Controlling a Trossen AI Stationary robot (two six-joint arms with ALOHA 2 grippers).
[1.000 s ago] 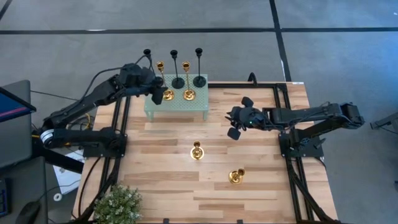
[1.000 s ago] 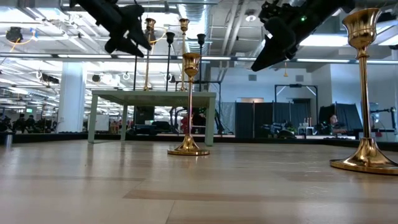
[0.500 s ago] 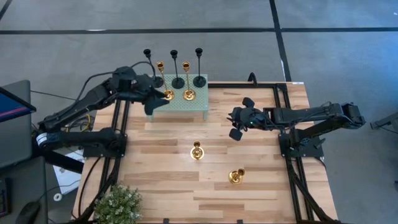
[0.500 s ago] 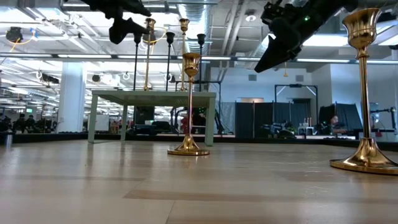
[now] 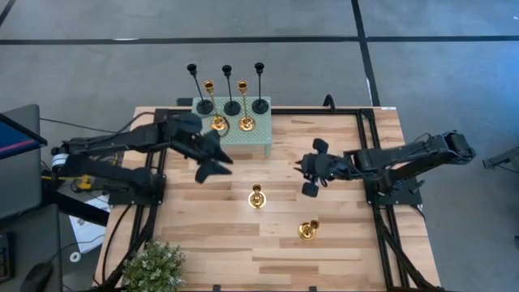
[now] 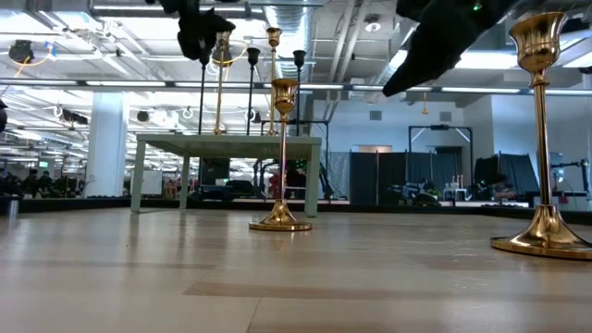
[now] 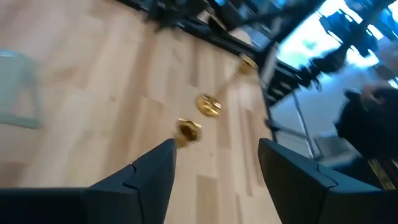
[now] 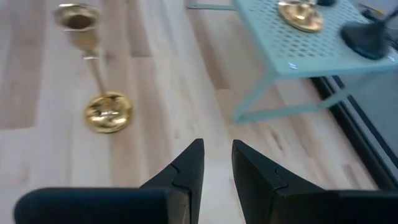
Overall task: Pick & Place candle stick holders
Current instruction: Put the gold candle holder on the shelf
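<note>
The left claw (image 5: pixel 212 156) hangs empty with its fingers spread wide, above the wooden table (image 5: pixel 211 243) just in front of the green stand (image 5: pixel 258 139). The right claw (image 5: pixel 311 167), fingers narrow and holding nothing, waits near the table's right side. Judging by the layout, the step in hand is fetching a candle holder: the left claw should come in tilted from the side at the nearer gold holder (image 5: pixel 257 196), straddle the thin stem and close low, so it stays upright. The stand carries five holders: three black ones (image 5: pixel 232 105) along its back, two gold ones (image 5: pixel 246 123) in front. A second gold holder (image 5: pixel 307 229) stands farther right on the table.
</note>
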